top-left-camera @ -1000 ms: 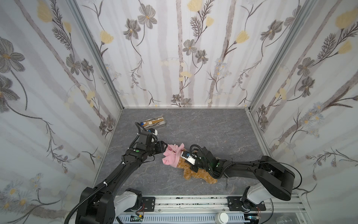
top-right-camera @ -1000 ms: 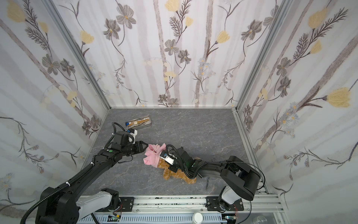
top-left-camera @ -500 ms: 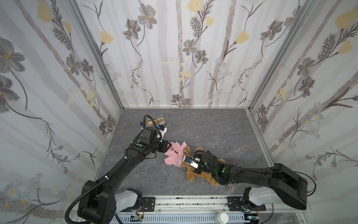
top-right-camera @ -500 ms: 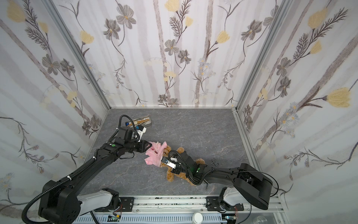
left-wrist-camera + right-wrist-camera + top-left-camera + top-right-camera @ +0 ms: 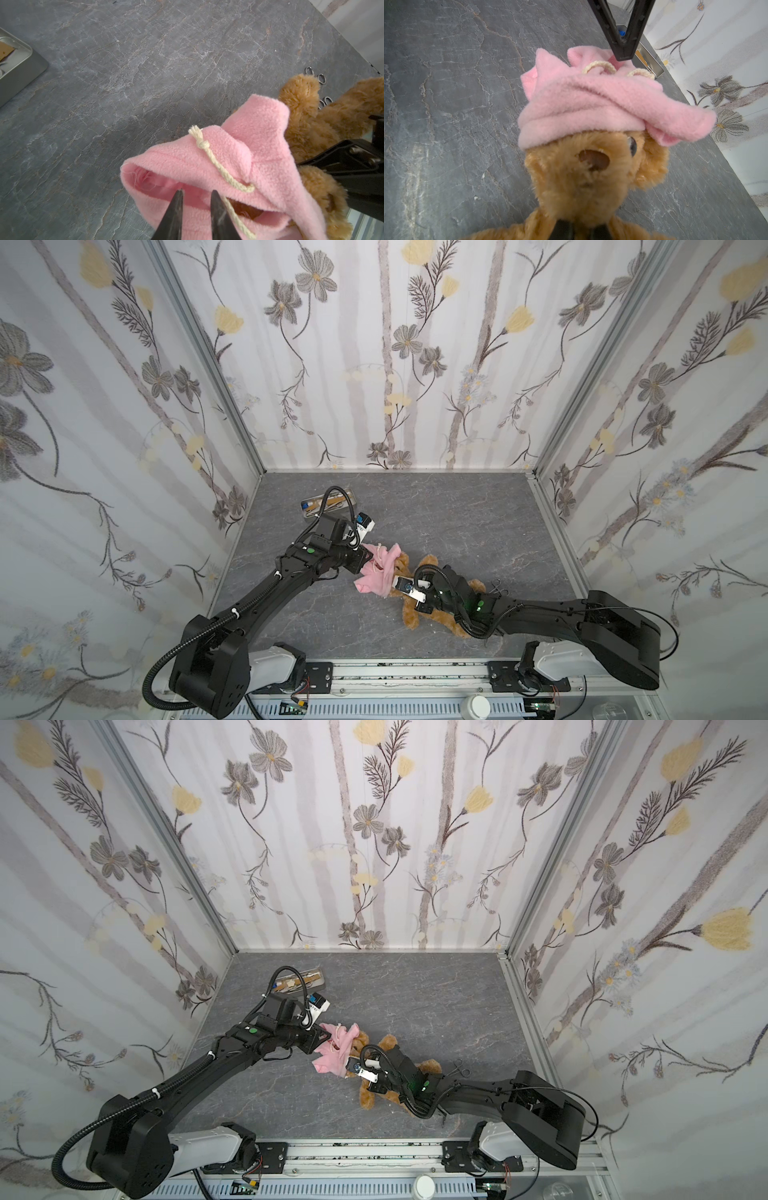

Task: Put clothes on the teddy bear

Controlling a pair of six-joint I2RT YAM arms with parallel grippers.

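Since a second ago the right arm has drawn back a little toward the front, uncovering more of the bear. The left gripper has pushed in toward it.

Its fingers stand almost together, at the opening of the pink shirt but not gripping it; the right wrist view shows only the side of one. The right gripper is closed on fur just under the bear's chin. The bear lies on the table between the two sets of fingers, head toward the left ones, with the shirt bunched over its head.

Only the right wrist view shows the face: the shirt sits like a cap down to the brow, leaving the nose and one eye bare. Only the left wrist view shows the shirt's opening at the left fingertips, with brown fur inside it and a knotted cream cord across the fleece. Metal ring handles lie beyond the bear from those fingers.

The tray sits behind the left fingers, away from the bear. It holds tan strips and a blue piece, too small to name.
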